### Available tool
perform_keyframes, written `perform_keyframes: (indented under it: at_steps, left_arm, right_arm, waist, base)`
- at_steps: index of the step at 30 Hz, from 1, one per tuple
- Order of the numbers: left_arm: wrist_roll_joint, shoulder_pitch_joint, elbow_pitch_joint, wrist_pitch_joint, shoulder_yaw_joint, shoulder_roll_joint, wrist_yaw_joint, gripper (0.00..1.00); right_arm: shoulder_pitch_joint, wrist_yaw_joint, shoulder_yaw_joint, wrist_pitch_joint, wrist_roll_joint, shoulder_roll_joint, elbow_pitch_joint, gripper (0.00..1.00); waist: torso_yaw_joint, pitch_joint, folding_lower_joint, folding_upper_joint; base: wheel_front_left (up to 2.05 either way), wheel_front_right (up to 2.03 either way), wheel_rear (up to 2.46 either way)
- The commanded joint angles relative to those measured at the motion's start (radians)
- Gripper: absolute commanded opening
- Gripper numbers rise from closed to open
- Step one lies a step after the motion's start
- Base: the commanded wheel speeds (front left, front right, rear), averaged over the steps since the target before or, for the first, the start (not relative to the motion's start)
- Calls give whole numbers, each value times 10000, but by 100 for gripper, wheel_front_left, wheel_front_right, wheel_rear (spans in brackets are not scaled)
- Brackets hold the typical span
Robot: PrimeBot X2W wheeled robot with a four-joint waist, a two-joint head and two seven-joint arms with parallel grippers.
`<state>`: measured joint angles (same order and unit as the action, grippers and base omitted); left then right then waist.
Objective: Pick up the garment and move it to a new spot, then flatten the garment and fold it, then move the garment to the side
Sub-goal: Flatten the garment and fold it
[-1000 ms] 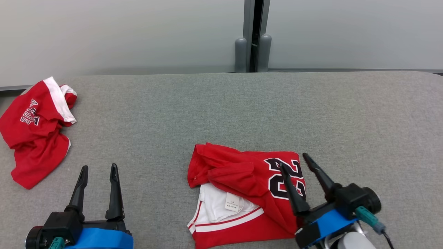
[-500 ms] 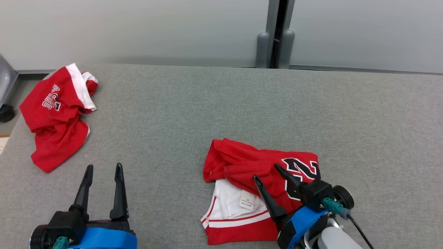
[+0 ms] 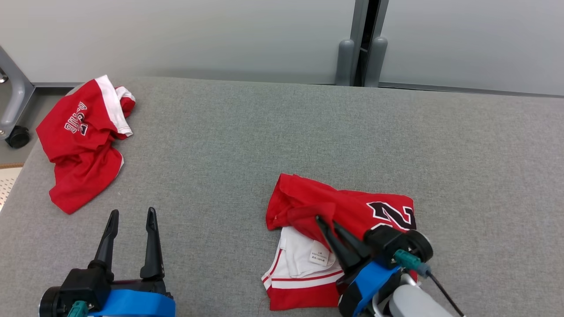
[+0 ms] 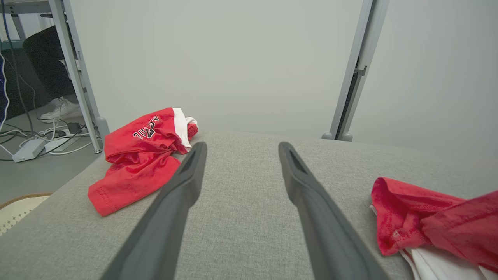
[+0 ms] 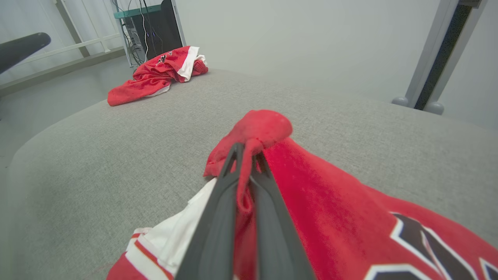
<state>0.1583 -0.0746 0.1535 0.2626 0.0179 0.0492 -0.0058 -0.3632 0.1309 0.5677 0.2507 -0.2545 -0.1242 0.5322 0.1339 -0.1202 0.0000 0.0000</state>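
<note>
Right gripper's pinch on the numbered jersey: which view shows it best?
The right wrist view: the right gripper has both fingers shut on a raised red fold of the jersey. The head view shows the closed fingers from above over the fabric; the left wrist view shows the jersey's edge.

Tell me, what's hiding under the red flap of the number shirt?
A white layer with a small label peeks out beneath the red fold of the number shirt. How far the white goes under the red is covered.

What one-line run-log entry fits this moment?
phase: grasp | right gripper: shut on jersey fold | left gripper: open, empty | jersey: loosely folded over on table | second garment: far-left corner
</note>
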Motion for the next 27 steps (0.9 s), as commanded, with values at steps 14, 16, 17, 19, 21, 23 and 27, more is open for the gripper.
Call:
perform_keyframes:
  at_steps: [14, 16, 17, 19, 21, 23, 27]
  left_arm:
    - [101, 54, -18, 30, 15, 29, 27, 100]
    - [89, 56, -19, 30, -9, 29, 31, 100]
    - [80, 57, -18, 30, -17, 29, 33, 100]
    - [68, 70, -24, 30, -35, 29, 54, 100]
    - [58, 104, -26, 30, -53, 31, 80, 100]
    - [54, 115, -28, 30, -61, 29, 80, 100]
    - [28, 149, -56, 30, -91, 29, 86, 100]
  right_arm:
    - [1022, -4, 1871, 36, -433, 33, -378, 100]
    - [957, -4, 1892, 70, -458, 33, -434, 100]
    - [907, -4, 1878, 82, -447, 21, -508, 100]
    - [861, -4, 1845, 124, -477, 4, -716, 100]
    - [855, -4, 1729, 133, -435, -54, -954, 100]
    - [854, -4, 1629, 136, -400, -57, -1131, 100]
    - [1033, -4, 678, 134, -162, -122, -1998, 100]
  waist:
    - [-75, 37, 0, 0]
    - [-107, 31, 0, 0]
    - [-126, 32, 0, 0]
    - [-181, 46, 0, 0]
    - [-260, 78, 0, 0]
    - [-309, 95, 0, 0]
    - [-547, 156, 0, 0]
  base:
    - [0, 0, 0]
    - [0, 0, 0]
    - [0, 0, 0]
    - [0, 0, 0]
    - [0, 0, 0]
    - [0, 0, 0]
    - [0, 0, 0]
